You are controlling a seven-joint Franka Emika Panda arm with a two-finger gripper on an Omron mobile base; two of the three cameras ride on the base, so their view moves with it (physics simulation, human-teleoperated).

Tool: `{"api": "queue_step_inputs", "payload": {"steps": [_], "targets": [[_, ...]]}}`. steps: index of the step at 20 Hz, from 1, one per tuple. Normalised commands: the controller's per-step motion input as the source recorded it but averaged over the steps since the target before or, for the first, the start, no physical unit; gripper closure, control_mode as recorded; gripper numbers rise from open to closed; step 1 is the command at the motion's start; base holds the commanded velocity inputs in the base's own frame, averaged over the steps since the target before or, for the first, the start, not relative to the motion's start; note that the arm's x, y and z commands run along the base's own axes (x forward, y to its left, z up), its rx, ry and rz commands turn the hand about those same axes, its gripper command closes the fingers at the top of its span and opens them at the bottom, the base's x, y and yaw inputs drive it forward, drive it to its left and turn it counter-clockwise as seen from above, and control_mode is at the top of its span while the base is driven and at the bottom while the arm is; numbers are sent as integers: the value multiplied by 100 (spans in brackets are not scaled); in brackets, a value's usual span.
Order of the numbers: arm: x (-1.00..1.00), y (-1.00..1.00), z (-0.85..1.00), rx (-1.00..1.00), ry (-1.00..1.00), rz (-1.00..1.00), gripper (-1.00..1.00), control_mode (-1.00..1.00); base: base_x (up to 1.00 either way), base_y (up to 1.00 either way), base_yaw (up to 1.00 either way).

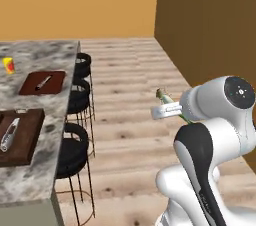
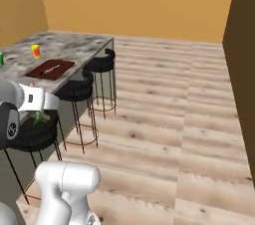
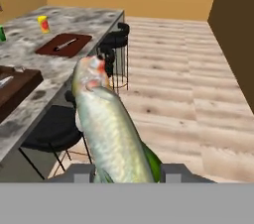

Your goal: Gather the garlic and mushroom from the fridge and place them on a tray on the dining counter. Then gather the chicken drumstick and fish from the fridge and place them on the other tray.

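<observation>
My gripper (image 3: 128, 173) is shut on the fish (image 3: 106, 129), a silvery-green body with a reddish head that points away from the hand. From the base the gripper (image 1: 170, 106) hangs over the wooden floor, right of the dining counter (image 1: 45, 55), with the fish (image 1: 164, 95) poking out. The flat reddish-brown tray (image 1: 31, 88) lies on the counter and carries a small knife. Nearer me, the other tray (image 1: 31, 137), deep and dark brown, holds a pale elongated item (image 1: 10, 134). The fridge is out of view.
Black round stools (image 1: 74, 155) line the counter's right side. A yellow-red can (image 1: 8, 65) and a green can (image 2: 1, 58) stand on the marble top. A dark brown wall (image 1: 210, 25) rises on the right, and wooden floor (image 2: 164, 119) stretches between it and the stools.
</observation>
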Motion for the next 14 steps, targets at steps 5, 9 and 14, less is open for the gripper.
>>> {"api": "queue_step_inputs", "payload": {"steps": [5, 9, 14], "targets": [[0, 0, 0, 0, 0, 0, 100, 100, 71, -36, 50], [0, 0, 0, 0, 0, 0, 100, 100, 64, -43, 48], [0, 0, 0, 0, 0, 0, 100, 100, 53, -50, 47]]}}
